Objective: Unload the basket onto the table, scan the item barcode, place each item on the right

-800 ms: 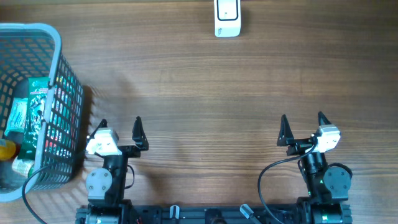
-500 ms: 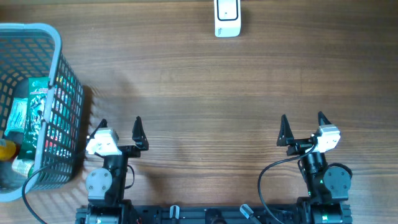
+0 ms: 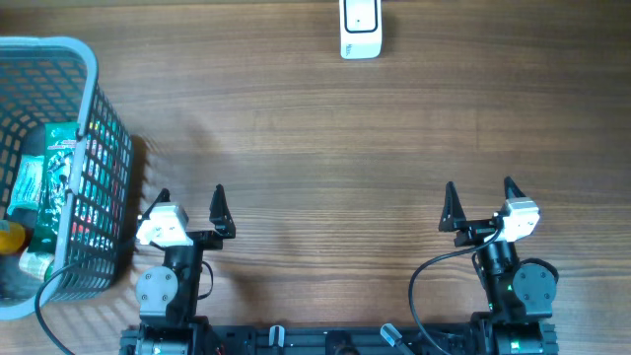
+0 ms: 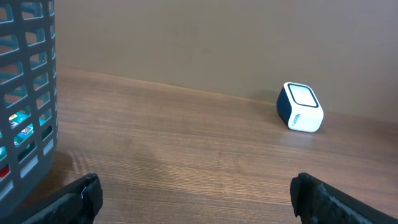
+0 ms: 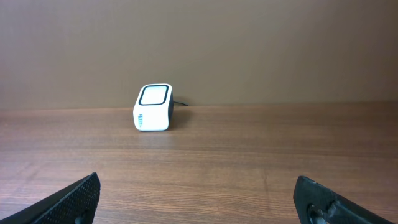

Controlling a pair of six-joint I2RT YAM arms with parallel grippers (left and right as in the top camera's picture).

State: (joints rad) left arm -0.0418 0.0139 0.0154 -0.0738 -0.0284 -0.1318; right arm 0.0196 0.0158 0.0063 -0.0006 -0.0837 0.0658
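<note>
Both arms sit folded low at the wooden table's near edge, left gripper and right gripper aimed at the far side, jaws spread wide and empty. Just left of the left gripper, a grey mesh basket holds a green packet and a yellow item. Well apart at the far edge stands the white barcode scanner.

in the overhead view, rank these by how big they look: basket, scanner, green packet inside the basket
1. basket: largest by far.
2. green packet: looks bigger than the scanner, though part of it is hidden by the basket wall.
3. scanner: smallest, but the frame's top edge cuts it off.
</note>
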